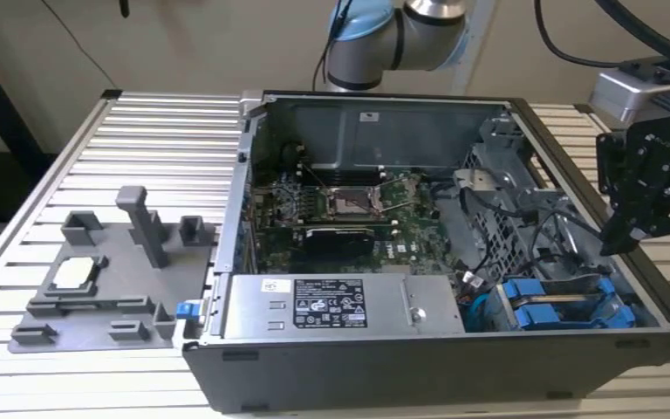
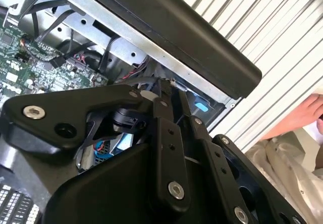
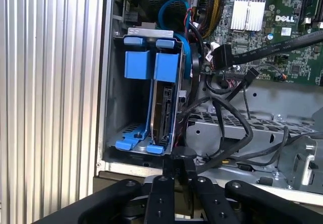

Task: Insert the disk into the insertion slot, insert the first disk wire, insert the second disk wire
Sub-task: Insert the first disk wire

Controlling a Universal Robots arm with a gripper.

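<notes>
The disk (image 3: pixel 164 114) is seated on edge in the drive cage (image 3: pixel 149 32). The claw (image 3: pixel 180 169) is clenched on what seems a black wire plug (image 3: pixel 184 153), near the cage — the plug is best squared to the disk's socket and pressed straight, loose cables (image 3: pixel 237 128) kept clear.

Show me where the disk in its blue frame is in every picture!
Exterior view: the disk sits low on the exterior view's right, inside the computer case.
First wrist view: the disk stands beside the other blue carrier, which is nearer the case wall.
Second wrist view: a blue tab shows by the case wall; whose, I cannot tell.
Shared landmark: the green motherboard.
</notes>
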